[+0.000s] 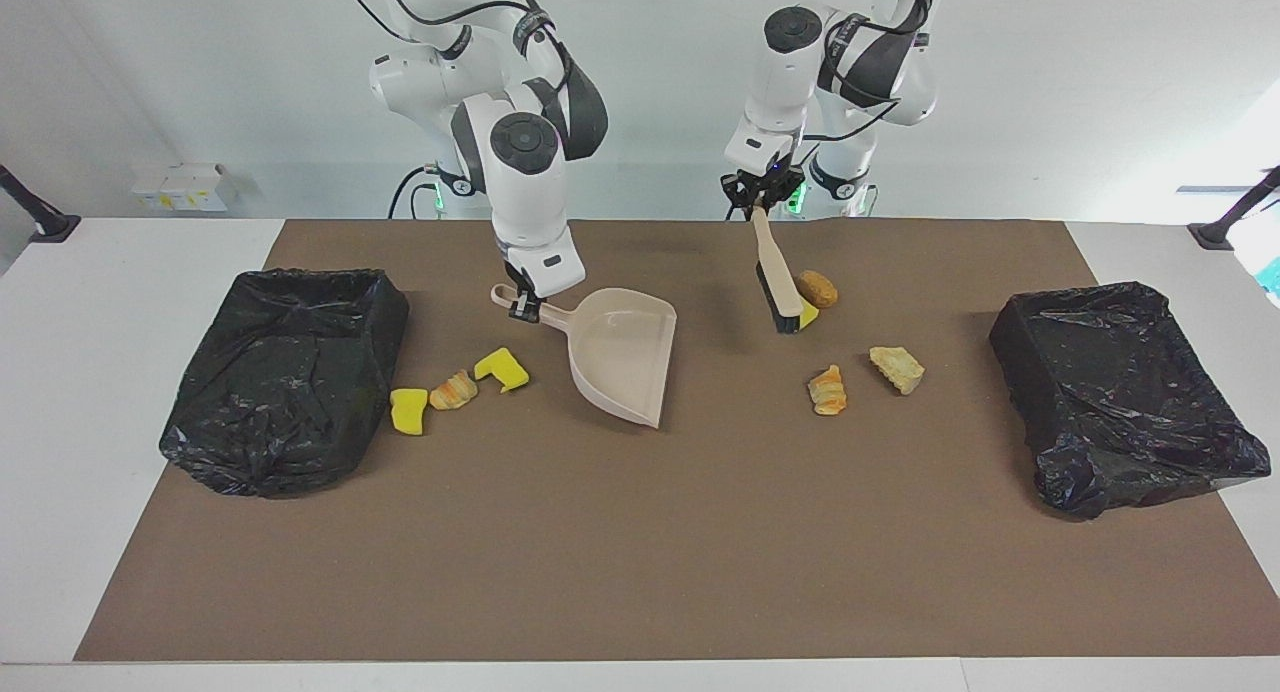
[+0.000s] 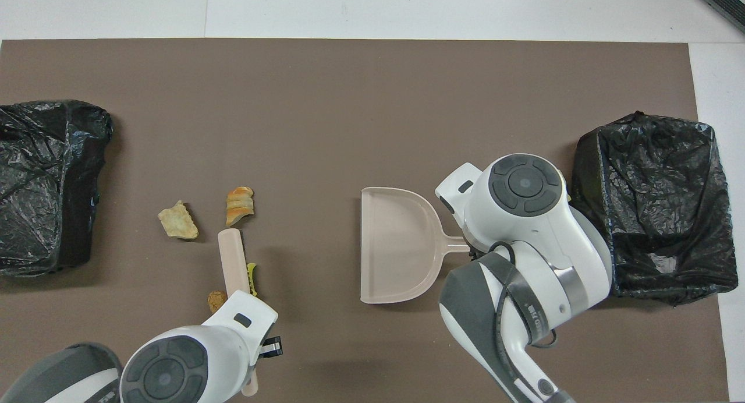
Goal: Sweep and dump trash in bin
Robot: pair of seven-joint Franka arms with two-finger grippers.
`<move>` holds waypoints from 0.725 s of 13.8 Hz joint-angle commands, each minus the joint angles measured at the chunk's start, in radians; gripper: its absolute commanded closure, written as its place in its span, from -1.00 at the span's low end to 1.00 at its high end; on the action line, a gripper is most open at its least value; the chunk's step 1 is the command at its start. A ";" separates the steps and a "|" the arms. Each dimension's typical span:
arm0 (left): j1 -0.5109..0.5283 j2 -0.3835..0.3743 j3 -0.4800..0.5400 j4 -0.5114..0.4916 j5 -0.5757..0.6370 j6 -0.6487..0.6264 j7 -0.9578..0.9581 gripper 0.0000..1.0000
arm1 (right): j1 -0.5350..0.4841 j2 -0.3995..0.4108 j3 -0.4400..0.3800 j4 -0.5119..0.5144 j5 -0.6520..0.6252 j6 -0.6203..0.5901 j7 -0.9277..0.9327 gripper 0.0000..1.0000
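Holding nothing: dustpan point(image 1: 622, 357), bins point(image 1: 285, 377).

White arms, grey joints, black cables

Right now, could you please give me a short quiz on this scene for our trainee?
1. True or false: the dustpan is empty.
2. Which arm holds the brush? A. left B. right C. neither
3. How many trash pieces lie between the dustpan and the bin at the right arm's end of the table?
Key: 1. True. 2. A. 3. Three.
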 commanded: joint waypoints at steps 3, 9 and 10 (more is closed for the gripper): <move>0.112 -0.028 -0.013 -0.004 0.016 -0.096 0.001 1.00 | -0.020 -0.016 0.006 -0.056 -0.008 0.064 -0.075 1.00; 0.267 -0.028 -0.013 -0.018 0.016 -0.133 0.025 1.00 | -0.059 -0.022 0.006 -0.114 0.001 0.145 -0.127 1.00; 0.286 -0.028 -0.013 -0.022 0.016 -0.134 0.030 1.00 | -0.058 -0.022 0.006 -0.115 0.001 0.152 -0.127 1.00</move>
